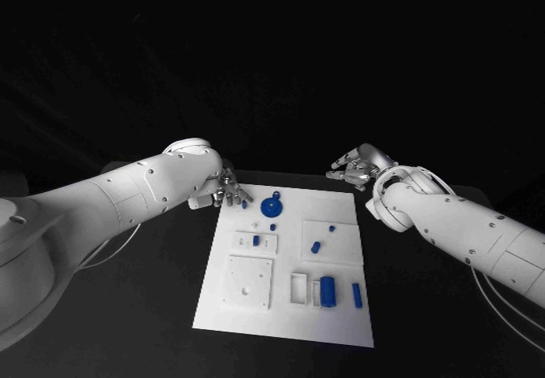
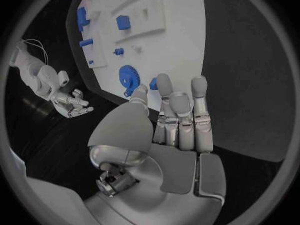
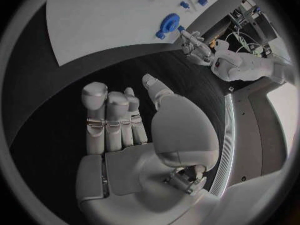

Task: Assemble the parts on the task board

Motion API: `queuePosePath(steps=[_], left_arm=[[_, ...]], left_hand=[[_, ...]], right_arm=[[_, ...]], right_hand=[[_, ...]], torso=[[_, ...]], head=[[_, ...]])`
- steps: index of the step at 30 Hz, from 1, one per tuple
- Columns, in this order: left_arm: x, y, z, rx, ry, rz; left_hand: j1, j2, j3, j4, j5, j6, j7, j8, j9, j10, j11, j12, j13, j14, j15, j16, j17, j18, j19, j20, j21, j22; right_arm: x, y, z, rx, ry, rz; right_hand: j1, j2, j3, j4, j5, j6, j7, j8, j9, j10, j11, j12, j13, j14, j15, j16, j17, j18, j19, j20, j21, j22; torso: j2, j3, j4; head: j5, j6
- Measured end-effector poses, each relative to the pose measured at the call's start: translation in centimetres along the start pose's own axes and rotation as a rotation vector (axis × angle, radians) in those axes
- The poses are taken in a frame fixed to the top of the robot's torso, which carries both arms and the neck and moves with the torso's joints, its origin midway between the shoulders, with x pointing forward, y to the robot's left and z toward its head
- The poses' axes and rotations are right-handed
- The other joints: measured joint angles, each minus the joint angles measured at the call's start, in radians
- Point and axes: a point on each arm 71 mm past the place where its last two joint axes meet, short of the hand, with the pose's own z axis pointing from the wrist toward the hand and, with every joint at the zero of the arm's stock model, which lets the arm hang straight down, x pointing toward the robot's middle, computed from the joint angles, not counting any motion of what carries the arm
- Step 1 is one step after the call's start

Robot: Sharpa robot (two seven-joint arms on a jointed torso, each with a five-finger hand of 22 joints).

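Observation:
The white task board (image 1: 284, 319) lies in the middle of the black table. A blue gear (image 1: 272, 207) sits near its far left corner, with a small blue part (image 1: 244, 204) just beside it. My left hand (image 1: 221, 191) hovers at that corner with straight fingers and holds nothing; in the left wrist view its fingertips (image 2: 164, 82) reach close to the gear (image 2: 130, 77) and the small part (image 2: 153, 83). My right hand (image 1: 354, 171) is off the board's far right corner, past the table's far edge, fingers extended and empty (image 3: 125, 120).
More blue parts lie on the board: a small block (image 1: 257, 239), a piece (image 1: 316, 246), a tiny peg (image 1: 331, 227), a cylinder (image 1: 327, 290) in a white holder and a bar (image 1: 357, 294). A white plate (image 1: 250, 282) sits near left.

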Motion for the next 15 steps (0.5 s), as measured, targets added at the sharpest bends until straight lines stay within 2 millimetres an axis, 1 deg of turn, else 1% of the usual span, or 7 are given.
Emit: queuePosePath(steps=[2,4,7,13,15], left_arm=[[0.04,0.00,0.00,0.001,0.005,0.000],[0.08,0.00,0.00,0.002,0.010,0.000],[0.15,-0.01,0.01,0.004,0.018,-0.002],[0.23,-0.02,0.01,0.007,0.029,-0.010],[0.26,-0.02,0.02,0.008,0.031,-0.012]], left_hand=[[0.008,0.008,0.000,-0.011,0.023,0.000,0.000,-0.004,0.000,0.000,0.000,0.000,0.000,0.000,0.000,0.003,0.001,0.000,0.000,0.000,0.000,0.000],[0.018,0.018,-0.004,-0.022,0.035,0.004,-0.003,-0.006,0.001,0.000,0.000,0.000,0.000,-0.002,-0.002,0.003,0.001,0.000,0.000,0.000,0.000,0.000],[0.031,0.031,0.002,-0.034,0.042,0.008,-0.001,-0.007,0.002,0.000,0.000,0.000,0.000,-0.004,-0.004,0.003,0.002,0.000,0.000,0.000,0.000,0.000],[0.042,0.042,0.001,-0.043,0.042,0.008,-0.001,-0.012,0.005,0.000,0.000,0.000,0.000,-0.004,-0.004,0.003,0.002,0.000,0.000,0.000,0.000,0.000],[0.048,0.049,-0.002,-0.052,0.042,0.008,-0.001,-0.012,0.013,0.000,0.000,0.000,0.000,-0.004,-0.004,0.003,0.002,0.000,0.000,0.000,0.000,0.000]], right_arm=[[0.00,-0.02,0.01,0.001,0.000,-0.001],[0.02,-0.02,0.03,0.001,0.000,-0.002],[0.04,-0.03,0.05,0.001,-0.001,-0.003],[0.07,-0.06,0.09,0.003,-0.001,-0.005],[0.09,-0.06,0.10,0.003,-0.001,-0.005]], right_hand=[[0.000,0.000,0.000,0.000,0.000,0.000,0.000,0.000,0.000,0.000,0.000,0.000,0.000,0.000,0.000,0.000,0.000,0.000,0.000,0.000,0.000,0.000],[0.000,0.000,0.000,0.000,0.000,0.000,0.000,0.000,0.000,0.000,0.000,0.000,0.000,0.000,0.000,0.000,0.000,0.000,0.000,0.000,0.000,0.000],[0.000,0.000,0.003,-0.003,0.000,0.000,0.000,0.000,0.000,0.000,0.000,0.000,0.000,0.000,0.000,0.000,0.000,0.000,0.000,0.000,0.000,0.000],[0.000,0.000,0.003,-0.003,0.000,0.001,-0.001,0.000,0.000,0.000,0.000,0.000,0.000,0.000,0.000,0.000,0.000,0.000,0.000,0.000,0.000,0.000],[0.000,0.000,0.003,-0.003,0.000,0.001,-0.001,0.000,0.000,0.000,0.000,0.000,0.000,0.000,0.000,0.000,0.000,0.000,0.000,0.000,0.000,0.000]], torso=[[0.000,0.0000,0.0000],[0.000,0.0000,0.0001],[0.001,0.0000,0.0002],[0.001,0.0000,0.0002],[0.001,0.0000,0.0002]], head=[[0.000,0.000],[0.000,0.001],[0.000,0.001],[0.000,0.001],[0.000,0.000]])
